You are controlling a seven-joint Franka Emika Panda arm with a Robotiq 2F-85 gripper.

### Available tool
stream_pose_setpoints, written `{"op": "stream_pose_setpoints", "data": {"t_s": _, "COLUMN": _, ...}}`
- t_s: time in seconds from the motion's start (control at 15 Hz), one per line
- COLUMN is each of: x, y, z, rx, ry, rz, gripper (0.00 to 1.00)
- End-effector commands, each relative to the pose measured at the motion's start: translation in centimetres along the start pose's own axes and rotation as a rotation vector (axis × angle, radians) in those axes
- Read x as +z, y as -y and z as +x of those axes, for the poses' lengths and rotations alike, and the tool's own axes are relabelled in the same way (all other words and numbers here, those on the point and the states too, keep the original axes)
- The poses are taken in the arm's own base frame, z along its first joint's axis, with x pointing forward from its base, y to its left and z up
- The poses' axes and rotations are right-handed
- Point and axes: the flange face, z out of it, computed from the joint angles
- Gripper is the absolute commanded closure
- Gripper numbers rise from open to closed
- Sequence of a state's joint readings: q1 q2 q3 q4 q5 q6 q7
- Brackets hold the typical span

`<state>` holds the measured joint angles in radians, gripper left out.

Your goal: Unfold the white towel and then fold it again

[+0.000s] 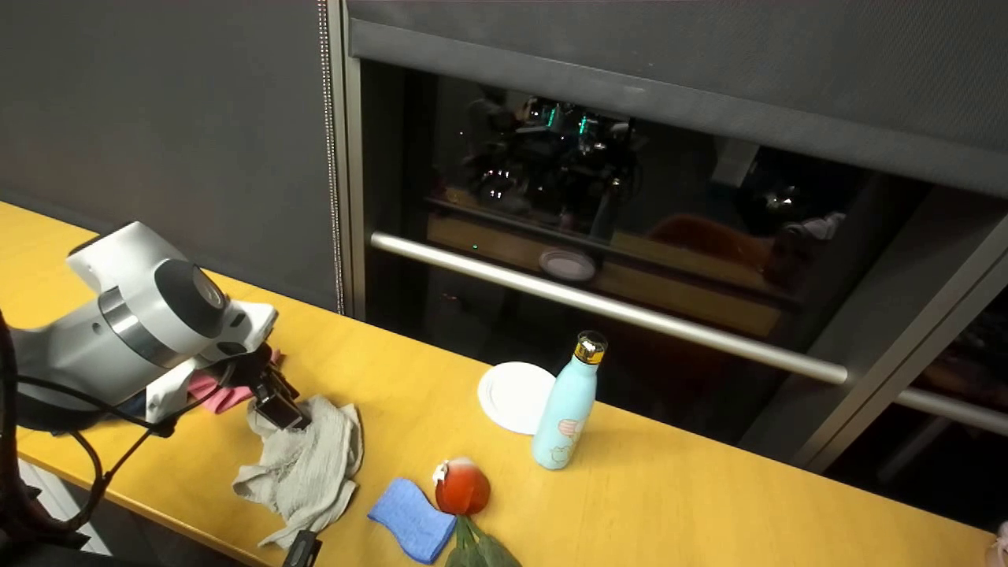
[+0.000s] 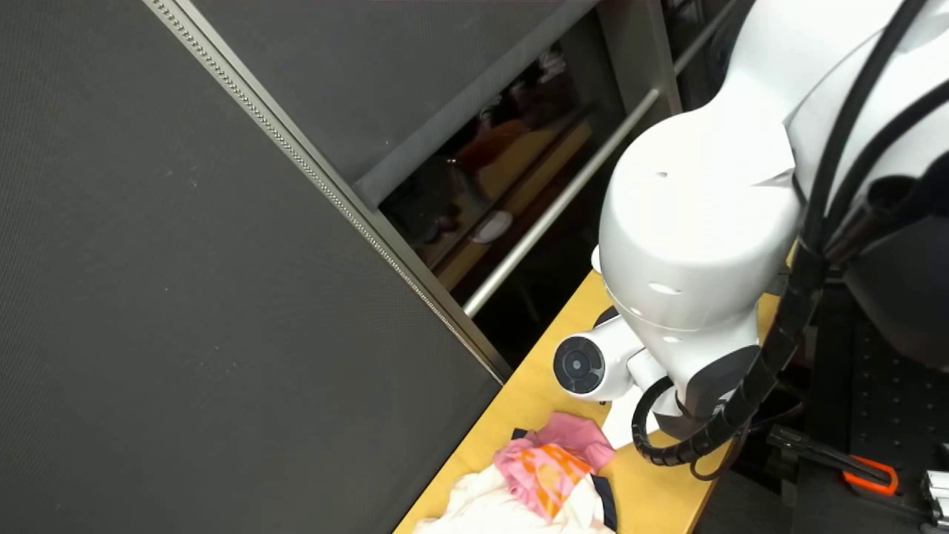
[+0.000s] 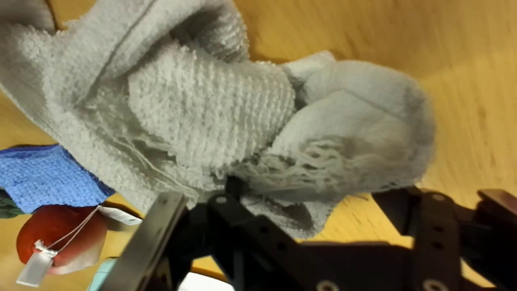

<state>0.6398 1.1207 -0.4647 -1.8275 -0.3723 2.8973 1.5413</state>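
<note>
Towel [image 1: 309, 470] lies rumpled on the counter [image 1: 669, 504], lower left in an exterior view. End effector [image 3: 313, 194] spread wide about a fold, nothing gripped; we judge it placed there to pinch for unfolding.

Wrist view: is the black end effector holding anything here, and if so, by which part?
Nothing appears held: the black end effector stands open at one end of the rumpled off-white cloth towel, no part of it visibly pinched.
</note>
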Motion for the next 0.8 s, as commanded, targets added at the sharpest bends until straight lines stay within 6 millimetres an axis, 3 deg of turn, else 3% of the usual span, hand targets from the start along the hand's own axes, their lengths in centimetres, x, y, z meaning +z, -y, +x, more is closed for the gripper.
{"op": "stream_pose_setpoints", "data": {"t_s": 0.0, "x": -0.4, "y": 0.5, "z": 0.5, "rx": 0.029, "ry": -0.024, "rz": 0.012, "gripper": 0.48}}
{"op": "stream_pose_setpoints", "data": {"t_s": 0.47, "x": -1.0, "y": 0.4, "z": 1.7, "rx": 0.078, "ry": -0.023, "rz": 0.007, "gripper": 0.99}}
{"op": "stream_pose_setpoints", "data": {"t_s": 0.73, "x": -1.3, "y": 0.1, "z": 3.5, "rx": 0.12, "ry": -0.028, "rz": 0.004, "gripper": 0.99}}
